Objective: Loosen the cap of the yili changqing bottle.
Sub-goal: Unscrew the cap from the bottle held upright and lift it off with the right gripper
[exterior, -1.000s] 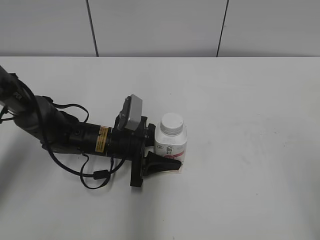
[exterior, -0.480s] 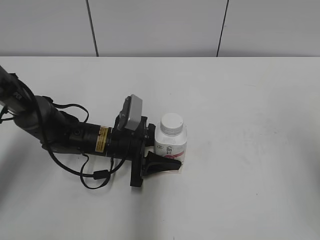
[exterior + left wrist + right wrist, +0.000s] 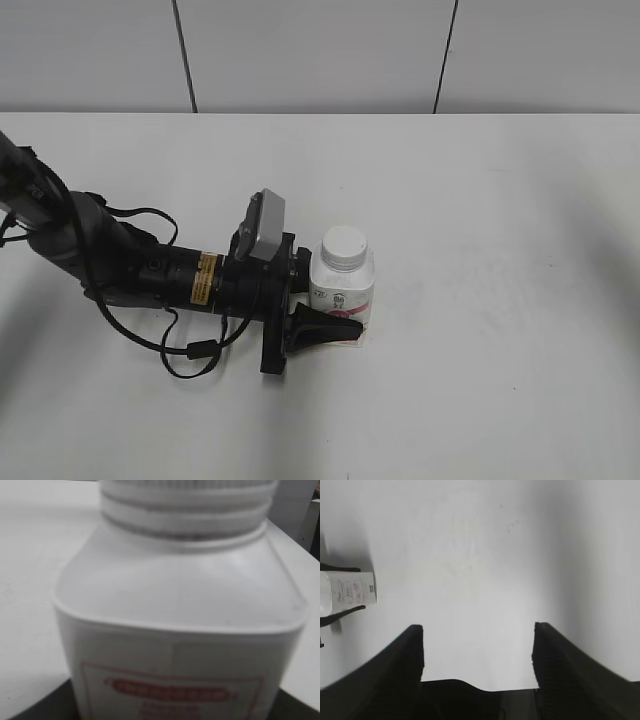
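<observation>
Bottle (image 3: 342,290) upright mid-table (image 3: 500,200), cap (image 3: 343,246) on. Left end effector (image 3: 335,300) clamps its body from the side. Right end effector (image 3: 477,650) spread wide, empty, above bare table.

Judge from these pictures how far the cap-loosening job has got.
Done: the left gripper is clamped around the upright bottle on the table. In hand: steadying it. Left: the cap sits untouched, and the right gripper hangs open above bare table, away from the bottle.
</observation>
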You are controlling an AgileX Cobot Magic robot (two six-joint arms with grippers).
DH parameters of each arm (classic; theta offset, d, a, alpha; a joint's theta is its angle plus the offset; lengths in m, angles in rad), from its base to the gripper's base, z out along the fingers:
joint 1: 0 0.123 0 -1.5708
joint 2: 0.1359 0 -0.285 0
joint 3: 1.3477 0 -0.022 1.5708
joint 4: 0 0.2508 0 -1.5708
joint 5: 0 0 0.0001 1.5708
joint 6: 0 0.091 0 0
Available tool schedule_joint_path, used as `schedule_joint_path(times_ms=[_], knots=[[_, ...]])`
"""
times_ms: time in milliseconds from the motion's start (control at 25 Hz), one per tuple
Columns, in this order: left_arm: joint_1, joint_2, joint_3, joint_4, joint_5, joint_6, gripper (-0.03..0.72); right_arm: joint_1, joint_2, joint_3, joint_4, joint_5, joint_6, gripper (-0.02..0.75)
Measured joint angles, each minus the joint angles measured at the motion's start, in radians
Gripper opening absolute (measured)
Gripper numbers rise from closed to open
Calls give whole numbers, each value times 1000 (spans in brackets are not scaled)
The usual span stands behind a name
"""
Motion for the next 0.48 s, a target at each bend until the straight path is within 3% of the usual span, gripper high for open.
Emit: schedule_joint_path(times_ms=[480], knots=[[0,0,0,0,-1,-1,394,7,342,-177,5,0,18,533]])
